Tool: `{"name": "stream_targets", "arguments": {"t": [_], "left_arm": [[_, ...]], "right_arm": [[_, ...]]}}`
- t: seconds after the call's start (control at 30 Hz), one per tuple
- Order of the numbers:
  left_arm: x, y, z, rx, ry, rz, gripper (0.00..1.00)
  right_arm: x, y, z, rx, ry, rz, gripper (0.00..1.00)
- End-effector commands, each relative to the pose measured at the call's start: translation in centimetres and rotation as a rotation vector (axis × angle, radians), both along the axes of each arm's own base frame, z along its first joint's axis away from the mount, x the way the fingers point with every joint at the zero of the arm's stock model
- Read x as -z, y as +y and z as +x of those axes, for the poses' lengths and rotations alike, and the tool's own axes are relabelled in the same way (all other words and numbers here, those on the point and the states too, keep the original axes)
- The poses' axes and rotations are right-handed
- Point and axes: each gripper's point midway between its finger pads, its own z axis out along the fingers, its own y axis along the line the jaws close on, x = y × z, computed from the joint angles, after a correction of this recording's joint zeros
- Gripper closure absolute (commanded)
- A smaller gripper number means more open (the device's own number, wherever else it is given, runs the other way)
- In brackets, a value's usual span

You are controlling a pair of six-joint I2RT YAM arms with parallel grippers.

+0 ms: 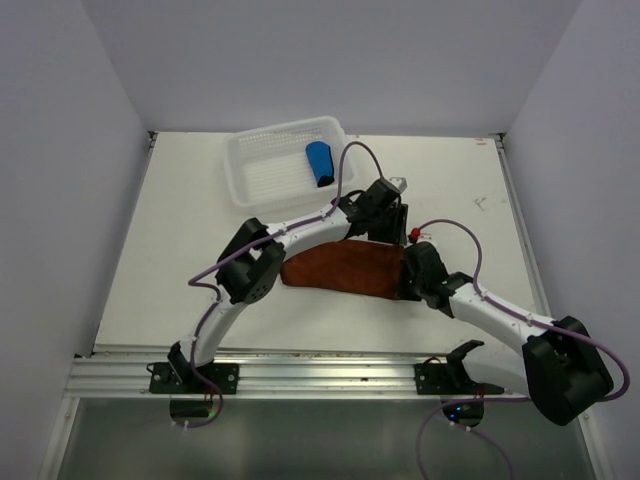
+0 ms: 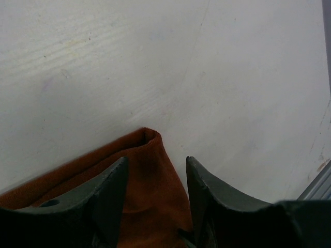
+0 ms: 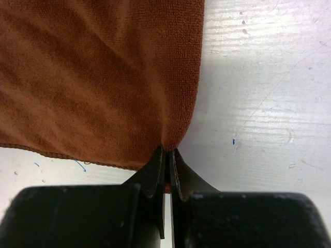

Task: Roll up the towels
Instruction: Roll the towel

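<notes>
The rust-brown towel (image 1: pixel 340 268) lies folded flat in a long strip across the middle of the table. My left gripper (image 1: pixel 385 235) is at its far right corner, open. The folded corner of the brown towel (image 2: pixel 150 196) lies loose between the left gripper (image 2: pixel 156 160) fingers, with a gap on the right side. My right gripper (image 1: pixel 408 272) is at the near right corner. In the right wrist view, the right gripper (image 3: pixel 166 151) is shut on the edge of the brown towel (image 3: pixel 103 77). The blue towel (image 1: pixel 320 163) lies rolled up inside the white basket (image 1: pixel 240 190).
The white mesh basket stands at the back of the table, left of centre. An aluminium rail (image 1: pixel 320 375) runs along the near edge with both arm bases on it. White walls close in the left, right and far sides.
</notes>
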Motion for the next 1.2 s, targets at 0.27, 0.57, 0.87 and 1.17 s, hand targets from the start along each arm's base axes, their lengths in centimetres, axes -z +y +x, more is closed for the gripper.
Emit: {"name": "stream_targets", "arguments": {"t": [0.27, 0.57, 0.87, 1.17], "left_arm": [[3.7, -0.6, -1.6, 0.018, 0.04, 0.066, 0.45], [6.8, 0.4, -1.8, 0.003, 0.065, 0.128, 0.57], [3.5, -0.3, 1.1, -0.01, 0.048, -0.013, 0.79], [-1.1, 0.4, 4.5, 0.001, 0.001, -0.199, 0.94]], "right_arm": [[-0.2, 0.4, 0.6, 0.013, -0.026, 0.044, 1.0], [-0.5, 0.2, 0.6, 0.003, -0.034, 0.041, 1.0], [-1.3, -1.2, 0.7, -0.006, -0.044, -0.048, 1.0], [-2.9, -1.0, 1.4, -0.051, -0.079, -0.074, 1.0]]}}
